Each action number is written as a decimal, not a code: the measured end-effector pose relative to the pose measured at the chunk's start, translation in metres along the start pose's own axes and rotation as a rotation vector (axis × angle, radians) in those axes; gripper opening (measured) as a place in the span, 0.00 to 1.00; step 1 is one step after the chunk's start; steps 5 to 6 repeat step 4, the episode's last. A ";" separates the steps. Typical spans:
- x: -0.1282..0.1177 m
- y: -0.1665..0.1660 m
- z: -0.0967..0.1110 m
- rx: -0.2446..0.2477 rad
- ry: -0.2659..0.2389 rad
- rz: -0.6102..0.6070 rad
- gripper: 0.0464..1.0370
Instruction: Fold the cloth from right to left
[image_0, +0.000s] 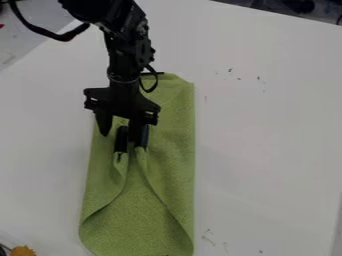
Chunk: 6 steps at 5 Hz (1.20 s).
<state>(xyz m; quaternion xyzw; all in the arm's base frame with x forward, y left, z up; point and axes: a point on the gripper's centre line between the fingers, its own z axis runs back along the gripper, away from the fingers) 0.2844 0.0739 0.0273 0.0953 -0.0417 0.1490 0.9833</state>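
Your jaws (131, 148) clench the gathered green cloth (140, 210) on the desk (267, 140), its long axis running top-to-bottom, across your right-to-left fold.

The single camera view looks down at a steep slant from above and in front of the gripper (128, 141), facing the robot arm (125, 55) behind it. It sits far enough back to frame broad white tabletop (267, 140) on both sides of the gripper.
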 end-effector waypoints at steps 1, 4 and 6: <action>-0.004 -0.002 0.009 -0.026 0.020 0.042 0.97; -0.008 -0.011 0.014 -0.113 0.000 0.129 0.96; -0.008 -0.011 0.014 -0.113 0.000 0.129 0.96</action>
